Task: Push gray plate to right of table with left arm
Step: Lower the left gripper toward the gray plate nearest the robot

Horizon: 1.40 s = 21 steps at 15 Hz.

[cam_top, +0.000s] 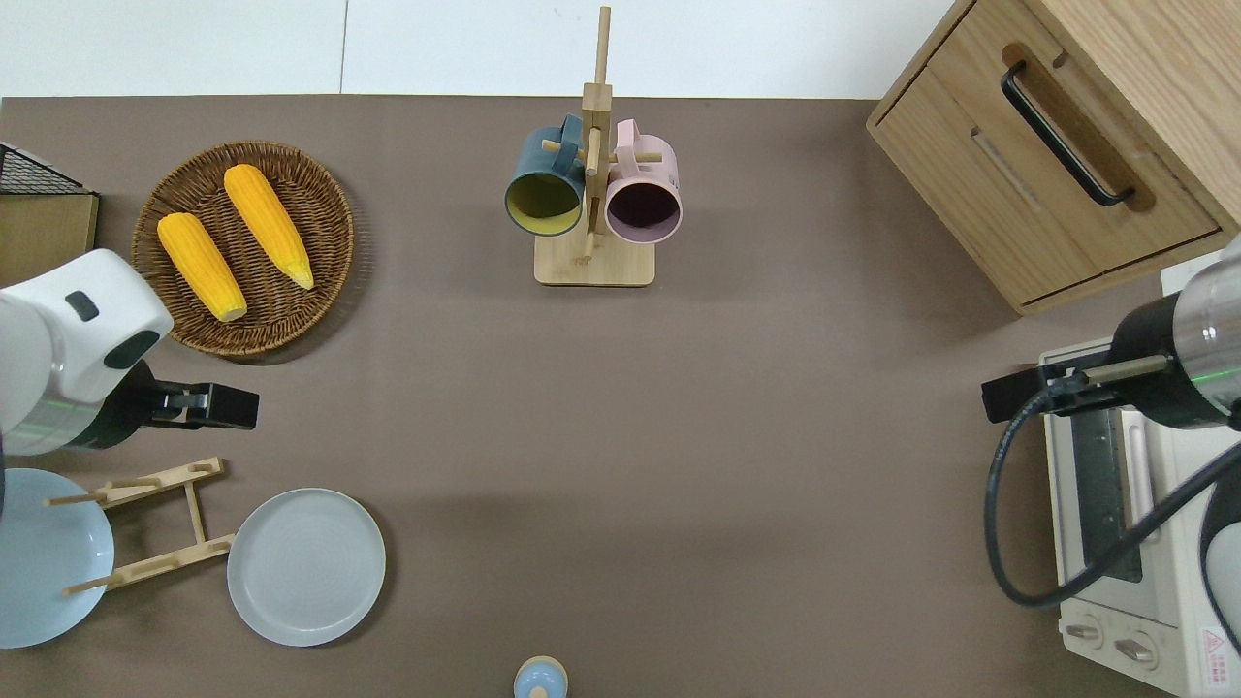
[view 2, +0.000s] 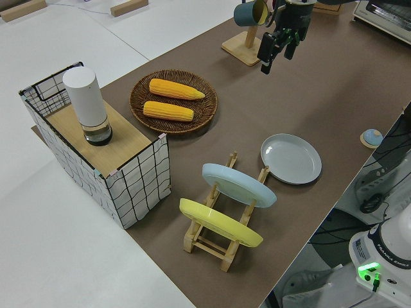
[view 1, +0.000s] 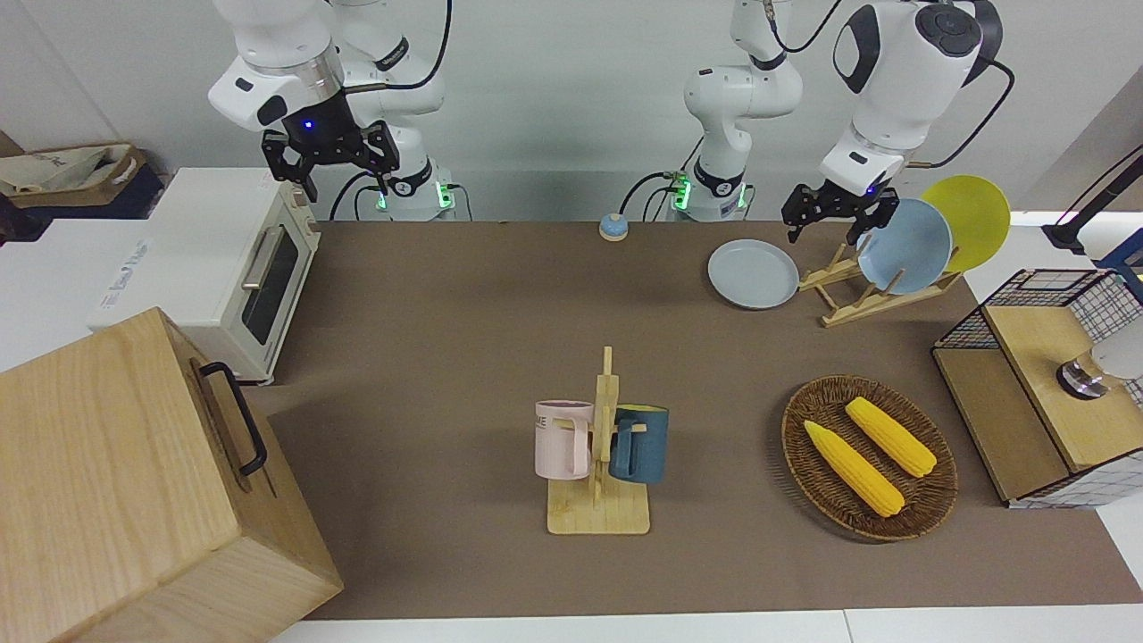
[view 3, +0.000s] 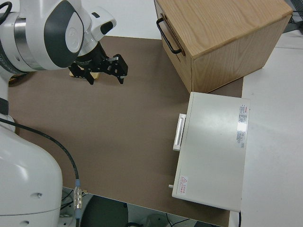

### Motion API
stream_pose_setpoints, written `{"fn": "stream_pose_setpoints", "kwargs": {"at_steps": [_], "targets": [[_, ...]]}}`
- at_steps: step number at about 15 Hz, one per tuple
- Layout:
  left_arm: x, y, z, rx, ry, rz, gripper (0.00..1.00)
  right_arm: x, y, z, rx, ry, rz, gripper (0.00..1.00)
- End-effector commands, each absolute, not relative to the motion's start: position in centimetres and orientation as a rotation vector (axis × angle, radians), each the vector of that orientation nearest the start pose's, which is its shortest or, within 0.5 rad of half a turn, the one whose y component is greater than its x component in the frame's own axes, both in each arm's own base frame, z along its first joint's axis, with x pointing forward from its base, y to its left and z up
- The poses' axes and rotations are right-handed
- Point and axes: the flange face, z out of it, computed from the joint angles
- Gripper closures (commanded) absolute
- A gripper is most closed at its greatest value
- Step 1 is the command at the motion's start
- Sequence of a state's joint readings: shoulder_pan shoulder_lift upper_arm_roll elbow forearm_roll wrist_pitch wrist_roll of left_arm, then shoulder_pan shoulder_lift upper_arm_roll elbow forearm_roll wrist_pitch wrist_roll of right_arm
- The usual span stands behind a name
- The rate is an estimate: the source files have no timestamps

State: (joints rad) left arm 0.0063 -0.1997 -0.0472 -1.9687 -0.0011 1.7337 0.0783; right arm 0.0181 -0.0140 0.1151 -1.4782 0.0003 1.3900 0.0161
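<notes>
The gray plate (view 1: 753,273) lies flat on the brown table (view 1: 464,357), close to the robots and beside a wooden plate rack (view 1: 848,290). It also shows in the overhead view (cam_top: 305,566) and the left side view (view 2: 291,158). My left gripper (view 1: 839,214) is open, empty and up in the air. In the overhead view the left gripper (cam_top: 238,407) is over bare table between the wicker basket and the rack, apart from the plate. It also shows in the left side view (view 2: 278,48). My right gripper (view 1: 330,168) is open and parked.
The rack holds a sky-blue plate (view 1: 906,246) and a yellow plate (view 1: 969,219). A wicker basket (cam_top: 320,242) holds two corn cobs. A mug rack (cam_top: 593,194), a wooden drawer cabinet (cam_top: 1066,145), a toaster oven (view 1: 241,268), a wire crate (view 1: 1045,393) and a small bell (view 1: 613,227) stand around.
</notes>
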Motion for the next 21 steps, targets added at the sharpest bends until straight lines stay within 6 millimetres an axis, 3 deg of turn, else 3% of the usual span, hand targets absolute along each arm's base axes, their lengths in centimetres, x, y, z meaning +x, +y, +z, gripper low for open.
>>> {"fn": "stream_pose_setpoints", "kwargs": {"at_steps": [1,8,14,21], "targets": [[45.2,-0.2,53.3,-3.087,0.322,-0.006,0.0,52.4,7.0,66.4,-3.137,-0.16,0.123,0.017],[42.4,0.3,45.6,-3.054,0.494,-0.053,0.0,52.4,6.9,66.4,-3.138,-0.158,0.123,0.017],[42.6,1.0,41.2,-3.001,0.593,-0.109,0.0,52.4,6.9,66.4,-3.139,-0.158,0.123,0.017],[41.9,2.4,34.8,-2.982,0.688,-0.131,0.0,52.4,7.0,66.4,-3.137,-0.16,0.123,0.017]]}}
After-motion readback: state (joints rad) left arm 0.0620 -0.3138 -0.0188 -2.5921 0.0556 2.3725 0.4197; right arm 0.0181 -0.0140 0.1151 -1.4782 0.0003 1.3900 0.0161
